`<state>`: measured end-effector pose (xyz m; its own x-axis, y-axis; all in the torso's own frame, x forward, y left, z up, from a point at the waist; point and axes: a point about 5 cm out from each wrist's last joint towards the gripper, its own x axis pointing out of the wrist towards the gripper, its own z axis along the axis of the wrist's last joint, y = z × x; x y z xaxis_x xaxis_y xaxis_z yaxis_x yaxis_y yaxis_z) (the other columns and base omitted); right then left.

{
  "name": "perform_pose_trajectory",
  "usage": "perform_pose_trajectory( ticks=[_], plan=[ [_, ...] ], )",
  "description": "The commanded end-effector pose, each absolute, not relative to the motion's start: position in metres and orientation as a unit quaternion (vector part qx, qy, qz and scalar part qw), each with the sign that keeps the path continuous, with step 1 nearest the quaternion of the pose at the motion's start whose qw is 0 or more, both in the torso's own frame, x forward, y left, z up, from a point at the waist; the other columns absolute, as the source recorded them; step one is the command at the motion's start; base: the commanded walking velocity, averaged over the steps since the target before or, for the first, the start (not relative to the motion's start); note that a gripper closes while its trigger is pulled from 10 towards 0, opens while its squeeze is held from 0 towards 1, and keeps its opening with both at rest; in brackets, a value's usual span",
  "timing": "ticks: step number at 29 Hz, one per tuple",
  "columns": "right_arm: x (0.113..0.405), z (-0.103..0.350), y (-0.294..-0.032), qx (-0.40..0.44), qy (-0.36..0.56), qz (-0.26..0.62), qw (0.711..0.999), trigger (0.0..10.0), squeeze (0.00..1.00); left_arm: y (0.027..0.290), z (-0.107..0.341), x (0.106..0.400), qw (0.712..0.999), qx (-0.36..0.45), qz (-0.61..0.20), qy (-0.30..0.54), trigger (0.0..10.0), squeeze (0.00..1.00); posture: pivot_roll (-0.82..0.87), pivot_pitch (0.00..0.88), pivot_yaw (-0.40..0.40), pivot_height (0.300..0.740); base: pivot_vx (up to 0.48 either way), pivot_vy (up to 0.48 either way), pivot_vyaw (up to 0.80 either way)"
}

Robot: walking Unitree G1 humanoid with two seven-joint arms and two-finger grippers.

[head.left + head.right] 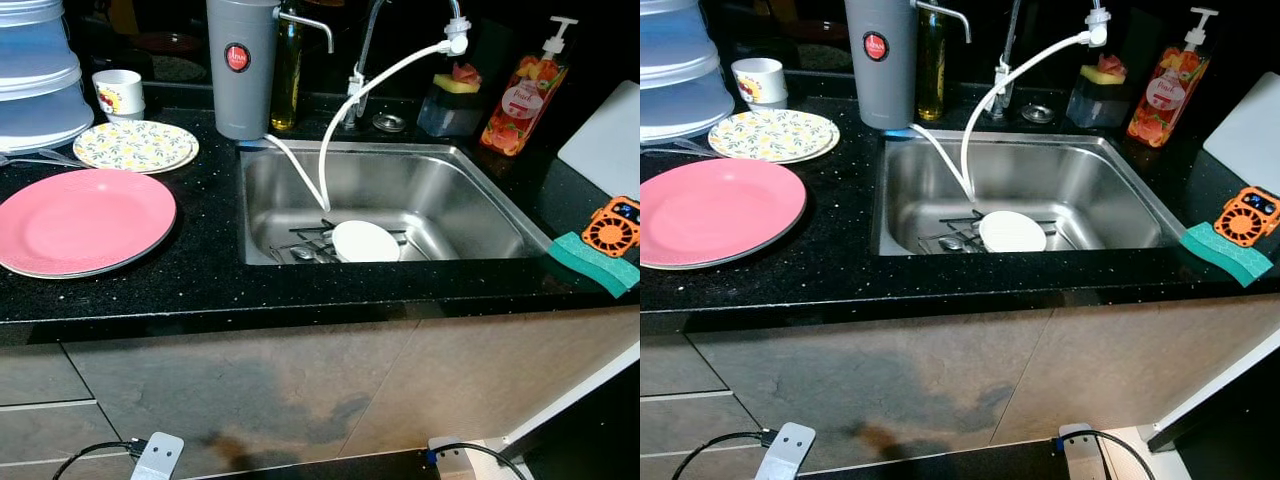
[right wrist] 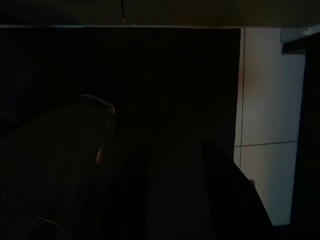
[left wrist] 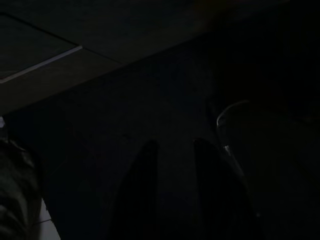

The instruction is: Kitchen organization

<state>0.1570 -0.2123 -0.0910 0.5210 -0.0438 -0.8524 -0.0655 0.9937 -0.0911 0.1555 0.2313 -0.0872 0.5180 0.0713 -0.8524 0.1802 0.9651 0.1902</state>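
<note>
1. Both arms are just hanging down in front of the cabinet. In the left wrist view the left gripper (image 3: 175, 165) is two dark fingers with a narrow gap between them, nothing held, so slightly open
2. Same deal for the right gripper (image 2: 172, 170) in the right wrist view: two dark fingers apart, gripping nothing, pale floor tiles (image 2: 270, 115) beyond them. Both wrist views are really dark, so that's all I can make out
3. Up on the black speckled counter (image 1: 210, 270), the big pink plate (image 1: 82, 220) sits at the robot's left, flat and looks clean
4. Just behind it is a smaller plate with a yellow floral pattern (image 1: 136, 146), and behind that a small white cup with a printed design (image 1: 119, 93)
5. At the far left edge is a stack of pale blue plastic containers (image 1: 38, 75), can't tell what's inside
6. The steel sink (image 1: 440, 195) holds a small white plate (image 1: 365, 241) resting on some cutlery (image 1: 305, 250) and a wire rack. A white hose (image 1: 350, 100) loops down into it from the tap
7. Behind the sink: grey water filter jug (image 1: 241, 65), oil bottle (image 1: 287, 70), soap pump bottle (image 1: 525, 95), and a sponge holder (image 1: 452, 100)
8. To the right, a green sponge (image 1: 592, 262) and an orange gadget (image 1: 612, 226) are near the counter edge
</note>
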Motion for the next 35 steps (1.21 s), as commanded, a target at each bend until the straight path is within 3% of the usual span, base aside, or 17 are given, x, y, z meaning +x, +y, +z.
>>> perform_pose_trajectory(
  ticks=[1,13,22,35],
  plan=[
    [0.153,-0.092,-0.215,-0.058,0.497,0.001,0.866,10.0,0.00,0.226,-0.090,0.151,0.857,0.130,-0.038,0.497,10.0,0.00,0.11,0.013,-0.106,0.740,0.000,0.000,0.00],
    [0.152,-0.093,-0.214,-0.059,0.499,0.003,0.865,10.0,0.00,0.225,-0.089,0.154,0.858,0.132,-0.041,0.494,10.0,0.00,0.11,0.014,-0.111,0.740,0.000,0.000,0.00],
    [0.154,-0.092,-0.213,-0.055,0.495,0.000,0.867,10.0,0.00,0.203,-0.087,0.170,0.868,0.130,-0.058,0.476,10.0,0.00,0.09,0.008,-0.099,0.740,0.000,0.000,0.00],
    [0.149,-0.094,-0.213,-0.054,0.499,-0.002,0.865,10.0,0.00,0.203,-0.079,0.188,0.879,0.125,-0.044,0.457,10.0,0.00,0.10,0.000,-0.090,0.740,0.000,0.000,0.00]
  ],
)
